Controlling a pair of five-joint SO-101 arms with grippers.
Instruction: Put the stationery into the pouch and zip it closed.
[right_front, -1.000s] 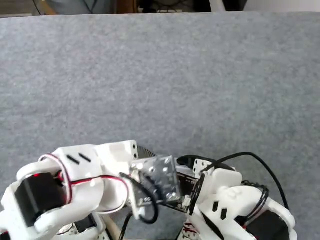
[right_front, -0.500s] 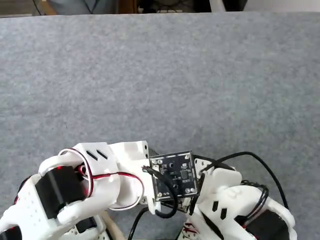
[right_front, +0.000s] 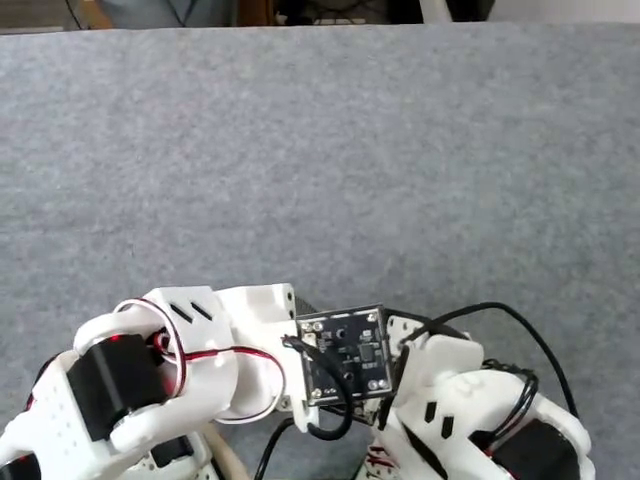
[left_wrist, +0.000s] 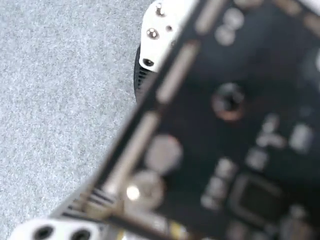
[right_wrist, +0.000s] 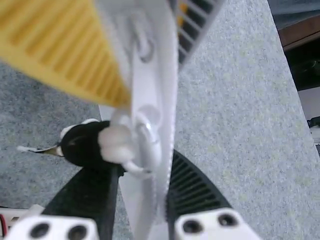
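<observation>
The high camera looks straight down on the grey table (right_front: 320, 150). The left wrist camera sits hard against a circuit board (left_wrist: 225, 140). The right wrist camera peers closely along the right gripper (right_wrist: 150, 110), with the same table beyond.

The desk (right_front: 330, 150) is covered all over with a grey, speckled, felt-like cloth that lies flat and unwrinkled. In the high view its far edge runs straight across the top, with dark objects and a strip of brown wood in the room behind it. Two white arms (right_front: 170, 370) (right_front: 470, 410) sit side by side at the near edge, hiding the cloth beneath them. The same grey cloth shows in the left wrist view (left_wrist: 50, 100) and in the right wrist view (right_wrist: 235, 125), where the desk ends at a straight edge.
</observation>
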